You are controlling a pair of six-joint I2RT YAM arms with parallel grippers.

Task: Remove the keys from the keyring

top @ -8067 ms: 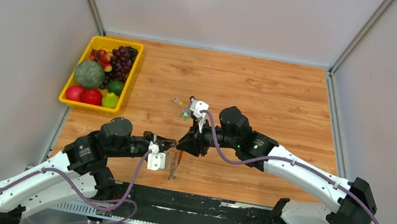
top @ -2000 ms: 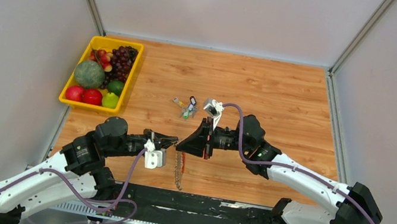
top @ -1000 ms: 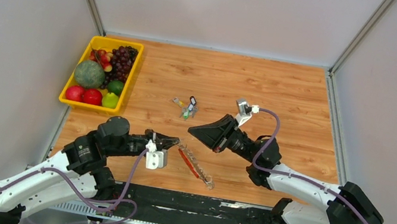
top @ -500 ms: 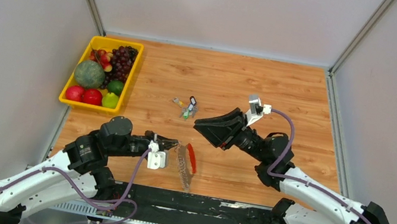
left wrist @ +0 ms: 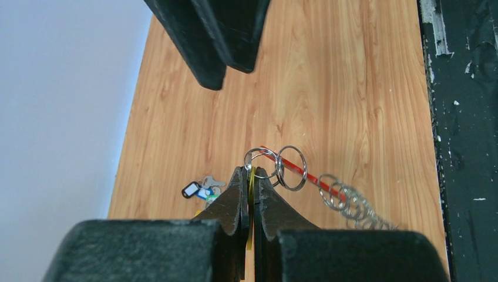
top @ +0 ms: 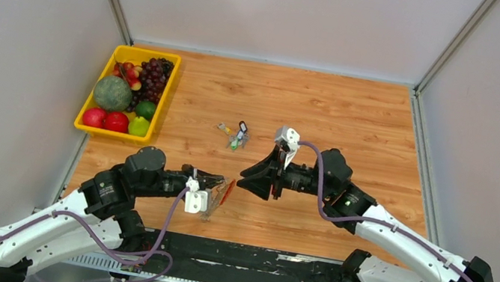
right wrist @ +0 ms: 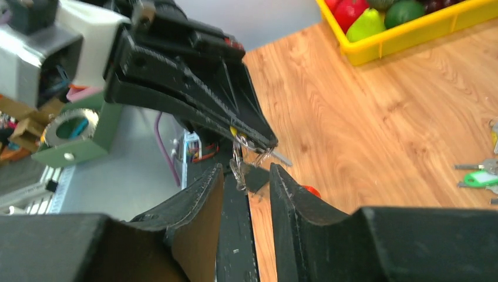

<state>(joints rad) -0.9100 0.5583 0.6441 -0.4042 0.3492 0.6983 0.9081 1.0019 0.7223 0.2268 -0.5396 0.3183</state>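
Two black two-finger grippers were seen almost tip to tip above the near part of the orange-brown wooden table (top: 356, 120). The left gripper (left wrist: 251, 174) was clamped tight on one end of the keyring (left wrist: 313, 176) — a thin yellow strip and a small silver split ring were pinched at its tips. From there the keyring was slanted away towards the table's near edge, with the small silver-grey metal rings (left wrist: 352, 207) strung along it in a tight row. The right gripper (right wrist: 246, 173) was held with its jaws parted and nothing between them; the hanging metal pieces were framed just ahead of that gap, though contact could not be judged. A small loose cluster of keys with green and black tags (top: 235, 136) was seen lying farther back on the table, and a yellow plastic tray (top: 114, 133) of fruit was set at the far left.
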